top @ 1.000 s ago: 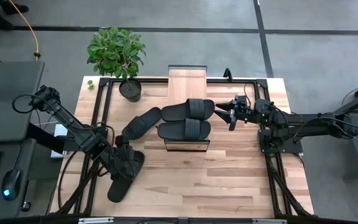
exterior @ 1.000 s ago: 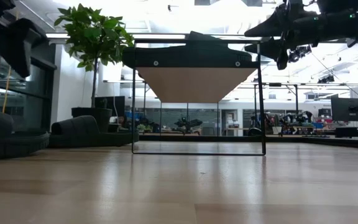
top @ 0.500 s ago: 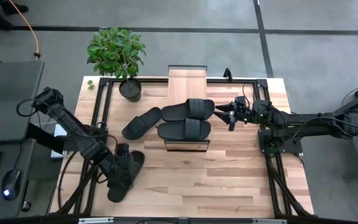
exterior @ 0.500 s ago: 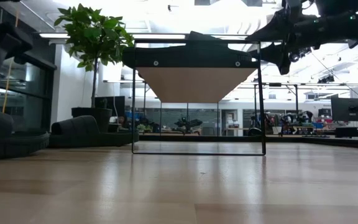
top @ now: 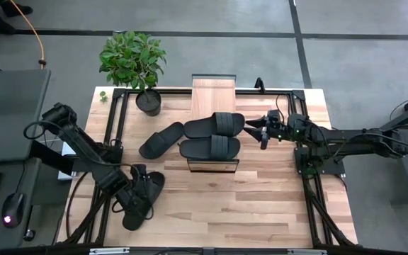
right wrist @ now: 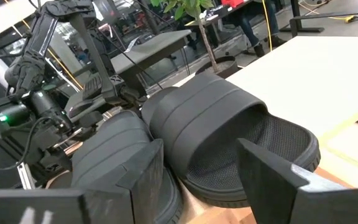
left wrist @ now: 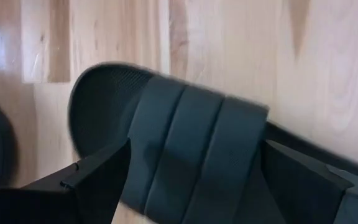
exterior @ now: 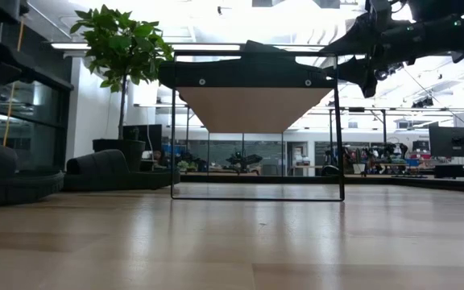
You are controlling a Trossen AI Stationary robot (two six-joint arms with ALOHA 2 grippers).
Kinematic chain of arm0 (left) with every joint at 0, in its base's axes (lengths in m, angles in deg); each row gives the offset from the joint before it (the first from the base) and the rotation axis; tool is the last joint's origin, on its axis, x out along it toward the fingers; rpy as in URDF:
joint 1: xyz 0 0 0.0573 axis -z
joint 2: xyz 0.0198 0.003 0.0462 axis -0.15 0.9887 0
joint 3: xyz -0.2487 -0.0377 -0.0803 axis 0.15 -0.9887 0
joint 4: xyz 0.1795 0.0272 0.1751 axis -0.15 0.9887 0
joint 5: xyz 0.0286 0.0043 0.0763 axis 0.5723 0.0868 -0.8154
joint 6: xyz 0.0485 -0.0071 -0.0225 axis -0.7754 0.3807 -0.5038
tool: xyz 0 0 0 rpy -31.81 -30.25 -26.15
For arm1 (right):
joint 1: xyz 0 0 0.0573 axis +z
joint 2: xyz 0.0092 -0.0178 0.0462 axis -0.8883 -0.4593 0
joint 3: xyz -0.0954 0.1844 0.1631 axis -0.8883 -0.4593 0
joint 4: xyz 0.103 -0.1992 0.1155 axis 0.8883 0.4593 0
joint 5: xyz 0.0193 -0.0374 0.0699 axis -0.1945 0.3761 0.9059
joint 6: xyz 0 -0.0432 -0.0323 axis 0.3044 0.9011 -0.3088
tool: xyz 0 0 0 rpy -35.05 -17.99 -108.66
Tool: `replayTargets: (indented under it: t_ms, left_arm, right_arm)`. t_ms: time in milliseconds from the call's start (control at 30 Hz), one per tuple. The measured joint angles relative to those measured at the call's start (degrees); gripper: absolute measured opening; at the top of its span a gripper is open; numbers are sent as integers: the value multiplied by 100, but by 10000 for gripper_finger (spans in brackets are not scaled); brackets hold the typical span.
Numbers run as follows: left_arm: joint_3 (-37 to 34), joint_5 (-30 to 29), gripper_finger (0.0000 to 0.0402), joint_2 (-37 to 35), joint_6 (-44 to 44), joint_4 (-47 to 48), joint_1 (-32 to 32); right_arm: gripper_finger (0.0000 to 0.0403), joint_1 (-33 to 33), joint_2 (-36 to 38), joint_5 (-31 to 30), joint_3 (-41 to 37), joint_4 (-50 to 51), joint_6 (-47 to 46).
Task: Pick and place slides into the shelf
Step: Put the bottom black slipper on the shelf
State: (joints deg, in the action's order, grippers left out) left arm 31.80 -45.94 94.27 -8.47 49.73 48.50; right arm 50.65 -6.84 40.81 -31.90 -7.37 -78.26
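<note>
One black slide (top: pixel 133 216) lies flat on the table near its left near corner. My left gripper (top: pixel 142 193) is over it, open, with one finger on each side of the ribbed strap (left wrist: pixel 191 140). A second slide (top: pixel 161 139) lies on the table left of the shelf (top: pixel 214 92). Two more slides (top: pixel 214 125) (top: pixel 210 147) lie side by side across the shelf's plank top. My right gripper (top: pixel 259 131) hangs open in the air just right of those two, pointing at them (right wrist: pixel 229 124). My left gripper comes at the slide from above, its fingers (left wrist: pixel 101 177) across the shoe on both sides of the strap. I cannot tell whether they touch it. The slide lies flat on the table.
A potted plant (top: pixel 133 60) stands at the table's far left, close to the shelf's far end. Black frame rails (top: pixel 115 124) run along the table's left and right sides. Bare wood (top: pixel 246 205) stretches along the near half of the table.
My left gripper has moved toward the table's near edge and lower along the slide, and now sits over its strap. The slide has stayed where it was.
</note>
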Motion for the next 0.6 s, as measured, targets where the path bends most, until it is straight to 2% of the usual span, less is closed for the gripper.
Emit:
replayTargets:
  t_ms: [267,400,600]
  left_arm:
    - [197,-151,337,279,144,140,38]
    - [818,-340,337,725,131,534,158]
    - [1902,-946,337,1655,171,1893,522]
  right_arm:
    - [193,0,0,-2,0,74,48]
    - [193,0,0,-8,0,98,150]
    - [193,0,0,-15,0,137,153]
